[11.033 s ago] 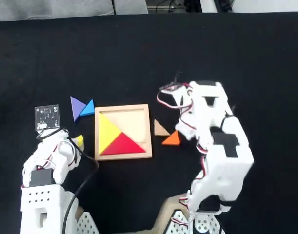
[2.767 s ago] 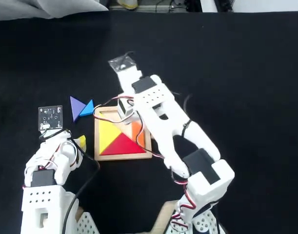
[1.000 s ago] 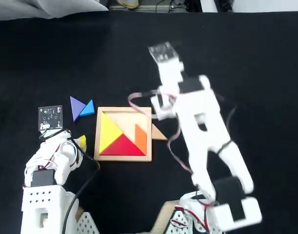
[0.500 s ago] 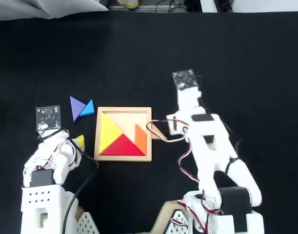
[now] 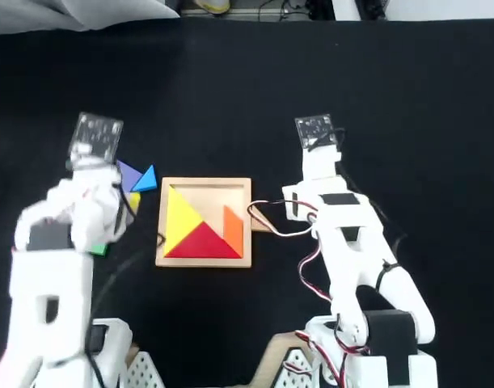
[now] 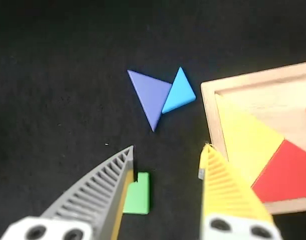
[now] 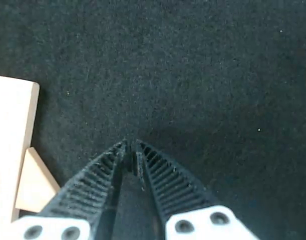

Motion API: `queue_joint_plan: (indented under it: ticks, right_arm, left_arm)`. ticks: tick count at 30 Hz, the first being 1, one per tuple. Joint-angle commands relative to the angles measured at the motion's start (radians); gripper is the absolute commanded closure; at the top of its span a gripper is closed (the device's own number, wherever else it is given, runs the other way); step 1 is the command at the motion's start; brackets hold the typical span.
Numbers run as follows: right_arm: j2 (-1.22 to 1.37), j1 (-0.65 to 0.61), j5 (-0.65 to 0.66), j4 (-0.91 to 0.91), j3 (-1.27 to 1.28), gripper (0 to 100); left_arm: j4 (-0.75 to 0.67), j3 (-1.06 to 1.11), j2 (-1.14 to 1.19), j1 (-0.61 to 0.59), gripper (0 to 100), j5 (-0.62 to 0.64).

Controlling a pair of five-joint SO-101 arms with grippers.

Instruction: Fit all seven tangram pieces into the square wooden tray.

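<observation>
- Wooden tray (image 5: 203,182) lay between the arms, part filled, square-rimmed
- Left pincer (image 6: 168,150) hung open over the green piece (image 6: 137,194)
- Right pincer (image 7: 131,145) was closed on nothing, beside the tan triangle (image 7: 35,182)
- Next, likely: move on forward, close on the purple or blue triangle, carry it to the tray's bare part

The left arm (image 5: 57,275) and right arm (image 5: 360,260) are built of blocky white plastic segments with dark motor housings at the joints. Each carries a small clear square circuit board (image 5: 95,136) and stands on a white base (image 5: 145,372) pierced with rows of holes, and thin red, white and black cables (image 5: 271,227) loop along the right arm. The left claw (image 6: 168,148) pairs a ribbed grey finger (image 6: 92,195) with a ribbed yellow finger (image 6: 225,190); the right claw (image 7: 130,143) has black ribbed fingers (image 7: 97,182) on white mounts with dark screw holes.
</observation>
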Motion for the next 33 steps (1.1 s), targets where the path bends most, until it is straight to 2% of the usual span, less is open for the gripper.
queue_joint_plan:
  ticks: [1, 4, 7, 12, 17, 24, 28, 33]
  right_arm:
    - [-0.054, 0.015, 0.008, -0.021, 0.001, 98.3]
    - [-0.054, 0.015, 0.008, -0.021, 0.001, 98.3]
    - [-0.053, 0.015, 0.009, -0.021, 0.001, 98.3]
    - [-0.053, 0.015, 0.009, -0.021, 0.001, 98.3]
    - [-0.053, 0.015, 0.009, -0.031, 0.002, 98.3]
    - [-0.053, 0.014, 0.009, -0.049, 0.010, 98.3]
    - [-0.053, 0.014, 0.009, -0.049, 0.010, 98.3]
    - [-0.053, 0.014, 0.009, -0.049, 0.010, 98.3]
  left_arm:
    - [0.068, -0.282, 0.292, 0.019, 79, -0.078]
    - [0.066, -0.390, 0.466, 0.015, 78, -0.107]
    - [0.064, -0.495, 0.647, 0.015, 78, -0.086]
    - [0.034, -0.687, 0.927, -0.067, 78, 0.147]
    - [0.041, -0.814, 1.129, -0.111, 78, 0.227]
    - [0.032, -0.857, 1.175, -0.071, 78, 0.247]
    - [0.032, -0.875, 1.186, -0.048, 71, 0.290]
    - [0.032, -0.871, 1.188, -0.045, 70, 0.310]
